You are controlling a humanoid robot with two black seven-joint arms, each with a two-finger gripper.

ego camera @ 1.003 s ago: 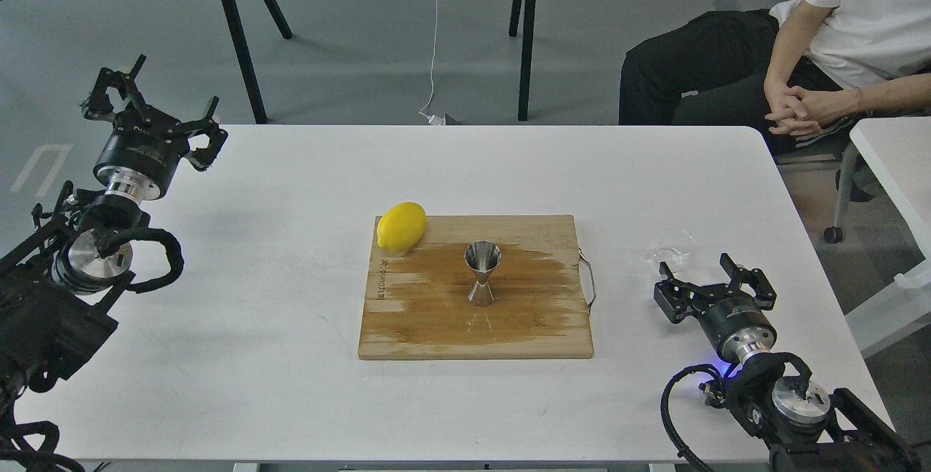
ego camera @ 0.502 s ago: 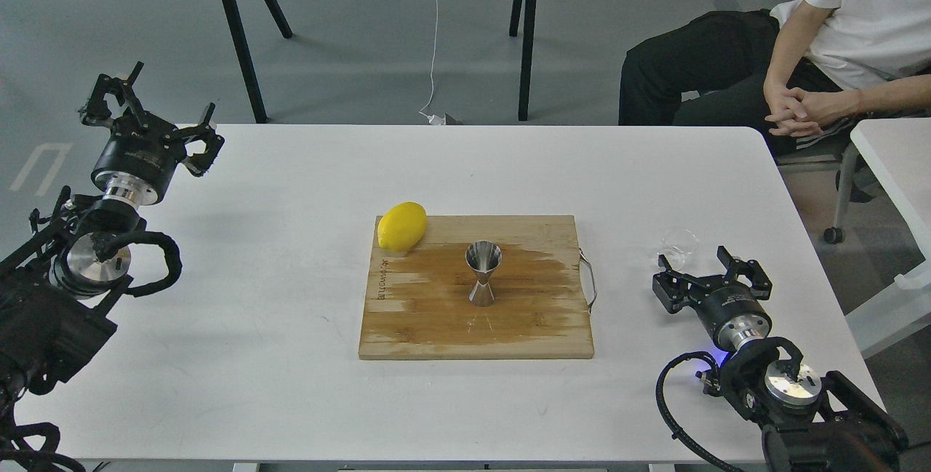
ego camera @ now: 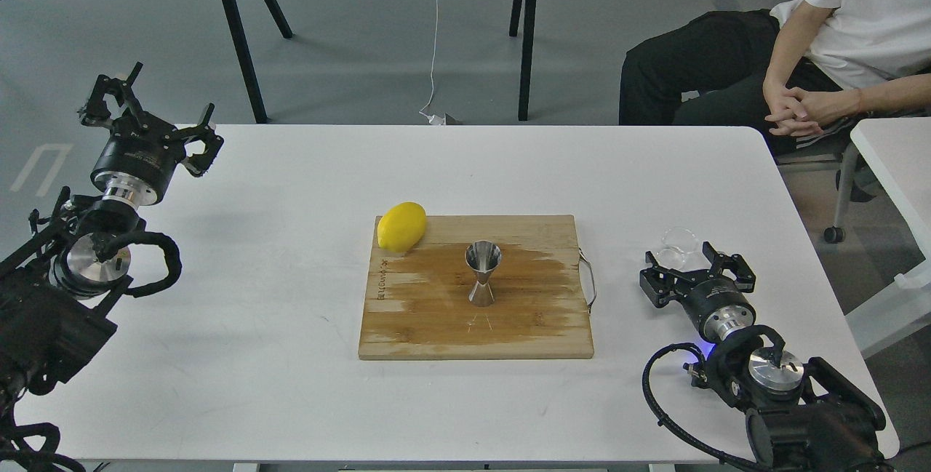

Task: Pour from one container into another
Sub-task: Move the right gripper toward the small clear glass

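The small clear glass cup (ego camera: 678,244) stands on the white table right of the cutting board. My right gripper (ego camera: 681,258) is open, its fingers reaching to either side of the cup's near part without closing on it. The shiny steel jigger (ego camera: 482,273) stands upright in the middle of the wooden cutting board (ego camera: 436,319). My left gripper (ego camera: 154,106) is open and empty, raised over the table's far left corner, well away from both containers.
A yellow lemon (ego camera: 401,226) lies on the board's far left corner. A wire handle (ego camera: 588,279) sticks out of the board's right side. A seated person (ego camera: 814,43) is beyond the far right corner. Another white table (ego camera: 898,166) stands at right.
My right gripper has moved forward and left until its fingers flank the glass cup. The left arm shifted slightly, then held still. Jigger, lemon and cup have not moved.
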